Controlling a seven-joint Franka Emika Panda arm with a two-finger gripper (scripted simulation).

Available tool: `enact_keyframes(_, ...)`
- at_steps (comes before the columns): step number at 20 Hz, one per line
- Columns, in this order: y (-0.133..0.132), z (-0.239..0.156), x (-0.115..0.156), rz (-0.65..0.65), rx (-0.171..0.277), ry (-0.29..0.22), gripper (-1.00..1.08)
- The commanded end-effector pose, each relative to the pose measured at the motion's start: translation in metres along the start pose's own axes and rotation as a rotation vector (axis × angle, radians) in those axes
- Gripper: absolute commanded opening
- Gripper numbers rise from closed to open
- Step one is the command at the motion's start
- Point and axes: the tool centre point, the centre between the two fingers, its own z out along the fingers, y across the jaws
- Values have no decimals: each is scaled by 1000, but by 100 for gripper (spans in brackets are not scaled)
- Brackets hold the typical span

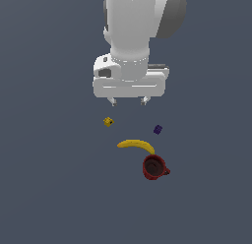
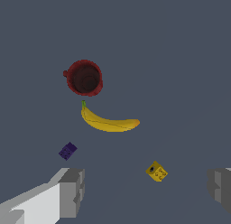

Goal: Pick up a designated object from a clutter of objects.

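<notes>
The designated object, a tiny dark purple cube [image 1: 157, 129] [image 2: 67, 151], lies on the grey floor at the exterior view's right of the small yellow cube [image 1: 108, 122] [image 2: 156, 171]. A yellow banana [image 1: 136, 145] [image 2: 108, 122] and a dark red mug [image 1: 155, 167] [image 2: 84, 78] lie nearer the exterior camera. My gripper [image 1: 129, 101] [image 2: 144, 191] hangs open above the floor, behind both cubes, holding nothing. In the wrist view the purple cube sits just beyond one fingertip [image 2: 72, 191], outside the gap between the fingers.
The floor is a plain dark grey surface with no visible edges. The white arm fills the upper middle of the exterior view.
</notes>
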Motion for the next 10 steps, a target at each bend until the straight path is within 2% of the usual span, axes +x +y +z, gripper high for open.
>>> enact_keyframes(1, 0, 0, 0, 0, 0, 0, 100)
enact_keyframes(10, -20, -18, 8, -21, 25, 36, 100)
